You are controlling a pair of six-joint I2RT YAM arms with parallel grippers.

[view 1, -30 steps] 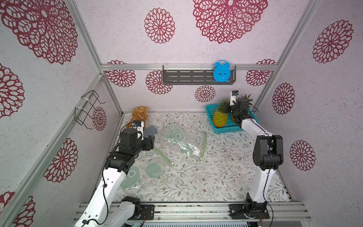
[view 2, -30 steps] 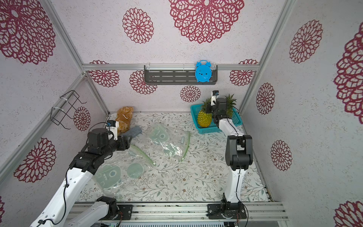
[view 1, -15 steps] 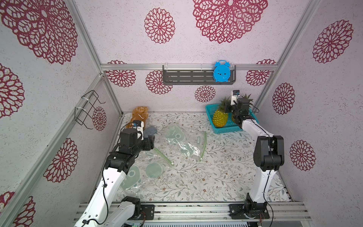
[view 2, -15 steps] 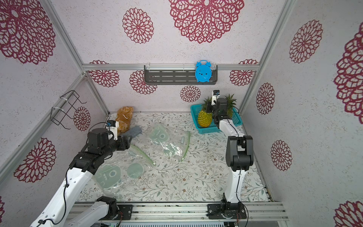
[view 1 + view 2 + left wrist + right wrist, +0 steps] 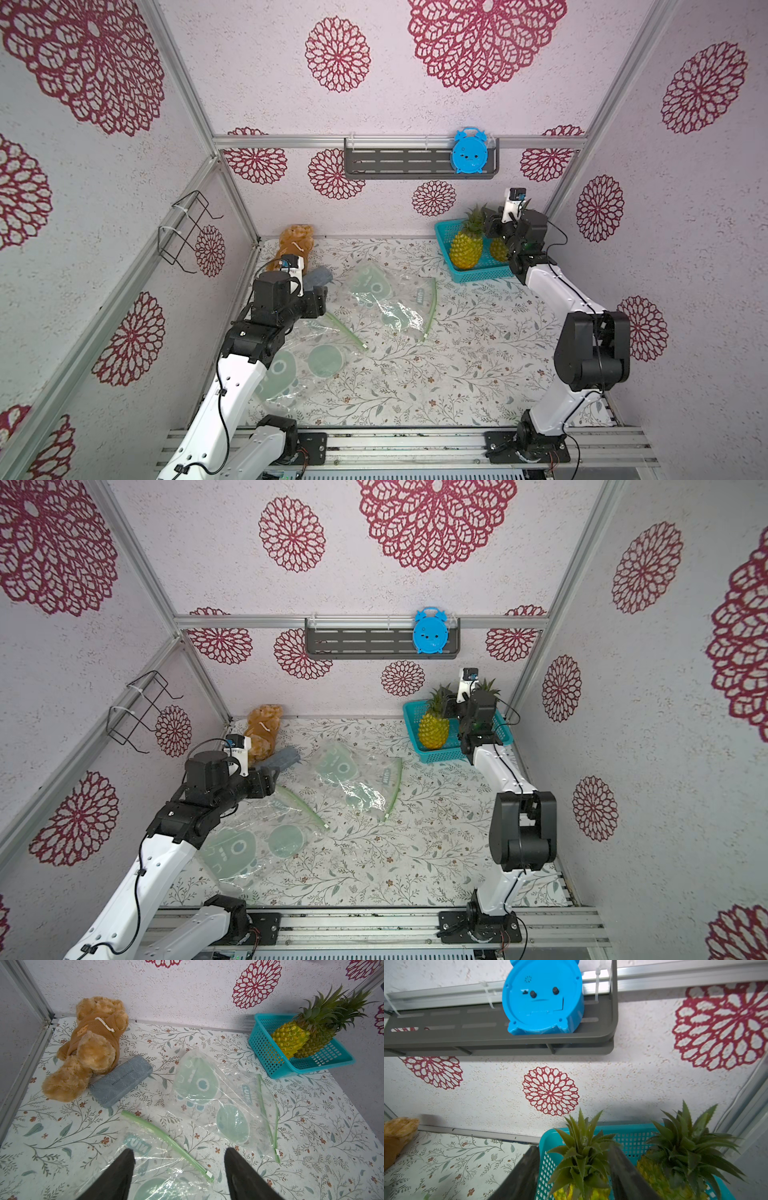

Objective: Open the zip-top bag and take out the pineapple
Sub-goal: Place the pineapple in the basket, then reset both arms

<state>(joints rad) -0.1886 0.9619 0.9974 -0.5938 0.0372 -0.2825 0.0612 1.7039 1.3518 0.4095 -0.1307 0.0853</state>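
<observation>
Right claw (image 5: pixel 574 1148) gapes around the pineapple (image 5: pixel 581 1164) crown.

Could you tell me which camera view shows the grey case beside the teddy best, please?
The left wrist view: the grey case is large and clear, its lettering visible. In both top views it is small and partly hidden by the left arm. The right wrist view does not show it.

Right wrist view: pineapple (image 5: pixel 579 1159) body cut by frame edge, I see crown and body top only; right end effector (image 5: pixel 574 1153) finger roots cropped too. Top view: second pineapple (image 5: pixel 497 249) mostly behind right arm (image 5: pixel 552 282). Near zip-top bag (image 5: pixel 166 1178) runs off left wrist frame; left arm (image 5: pixel 266 316) covers part in both top views.
</observation>
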